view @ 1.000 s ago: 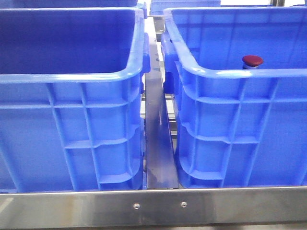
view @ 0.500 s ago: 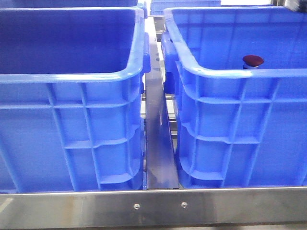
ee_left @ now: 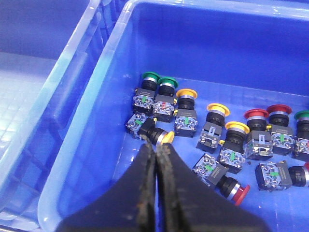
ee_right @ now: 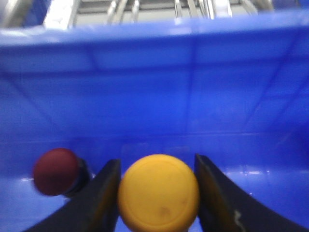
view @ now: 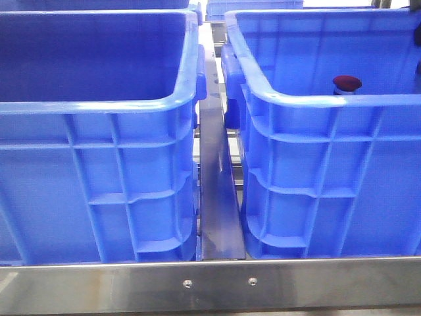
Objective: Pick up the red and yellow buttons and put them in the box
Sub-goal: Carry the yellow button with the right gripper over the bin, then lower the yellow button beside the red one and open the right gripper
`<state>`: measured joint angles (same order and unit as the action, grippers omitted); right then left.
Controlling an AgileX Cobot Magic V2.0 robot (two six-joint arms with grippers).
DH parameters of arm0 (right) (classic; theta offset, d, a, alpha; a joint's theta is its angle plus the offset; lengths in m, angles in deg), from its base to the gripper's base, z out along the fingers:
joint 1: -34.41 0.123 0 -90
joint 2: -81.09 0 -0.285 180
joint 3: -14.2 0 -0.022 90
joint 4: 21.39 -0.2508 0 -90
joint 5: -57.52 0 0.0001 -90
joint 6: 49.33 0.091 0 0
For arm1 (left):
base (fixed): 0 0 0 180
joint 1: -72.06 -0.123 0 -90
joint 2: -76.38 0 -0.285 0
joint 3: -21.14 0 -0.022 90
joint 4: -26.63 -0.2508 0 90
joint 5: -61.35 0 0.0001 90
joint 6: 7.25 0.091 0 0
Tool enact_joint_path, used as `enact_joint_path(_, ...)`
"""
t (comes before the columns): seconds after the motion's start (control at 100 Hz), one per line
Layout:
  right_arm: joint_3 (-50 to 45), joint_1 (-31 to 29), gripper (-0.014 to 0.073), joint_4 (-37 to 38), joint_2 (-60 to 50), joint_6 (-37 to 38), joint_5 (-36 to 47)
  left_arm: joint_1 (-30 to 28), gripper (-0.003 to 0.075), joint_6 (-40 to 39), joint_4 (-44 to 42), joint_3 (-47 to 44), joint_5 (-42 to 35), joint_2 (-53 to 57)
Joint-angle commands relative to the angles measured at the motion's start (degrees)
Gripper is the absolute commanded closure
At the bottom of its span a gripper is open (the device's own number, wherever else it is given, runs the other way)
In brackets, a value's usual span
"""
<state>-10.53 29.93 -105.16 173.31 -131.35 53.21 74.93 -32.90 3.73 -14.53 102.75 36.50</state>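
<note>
brushed steel rail point(view: 217, 284) with two screws, metal slats behind

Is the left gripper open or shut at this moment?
Shut. The left gripper's two fingers press together, nothing between them, above the buttons.

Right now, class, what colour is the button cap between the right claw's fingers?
Yellow-orange: the yellow button sits between the right claw fingers, clearest in the right wrist view.

Two crates side by side; button point(view: 346, 83) in the right crate point(view: 316, 99).
</note>
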Motion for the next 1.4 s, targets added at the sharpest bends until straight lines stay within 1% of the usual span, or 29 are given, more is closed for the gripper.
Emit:
enact_joint_path(0.0, 3.88, -0.46, 0.0387, -0.76, 1.20, -1.03, 0.63, -0.26, 0.0739, 0.04, -0.75, 1.46, -4.07, -0.04)
enact_joint_path(0.23, 9.78, -0.46, 0.0387, -0.76, 8.70, -1.04, 0.63, -0.26, 0.0739, 0.04, -0.75, 1.46, -4.07, -0.04)
enact_joint_path(0.47, 13.93, -0.84, 0.0387, -0.76, 13.06, -1.04, 0.67, -0.26, 0.0739, 0.04, -0.75, 1.46, -4.07, -0.04)
enact_joint_path(0.64, 14.11, -1.15, 0.0387, -0.76, 15.12, -1.27, 0.68, -0.26, 0.0739, 0.04, -0.75, 1.46, -4.07, -0.04)
enact_joint_path(0.81, 13.63, -1.28, 0.0387, -0.83, 15.60, -1.27, -2.30, -0.26, 0.0739, 0.04, -0.75, 1.46, -4.07, -0.04)
enact_joint_path(0.98, 11.64, -1.28, 0.0379, -2.58, 15.49, -1.27, -2.87, -0.26, 0.0739, 0.04, -0.75, 1.46, -4.07, -0.04)
enact_joint_path(1.05, 10.50, -1.28, 0.0361, -2.93, 15.49, -1.27, -3.27, -0.26, 0.0739, 0.04, -0.75, 1.46, -4.07, -0.04)
enact_joint_path(1.24, 8.29, -1.28, 0.0278, -2.98, 15.44, -1.27, -3.98, -0.26, 0.0739, 0.04, -0.75, 1.46, -4.07, -0.04)
enact_joint_path(1.39, 8.23, -1.28, 0.0193, -3.04, 15.32, -1.27, -3.98, -0.26, 0.0739, 0.04, -0.75, 1.46, -4.07, -0.04)
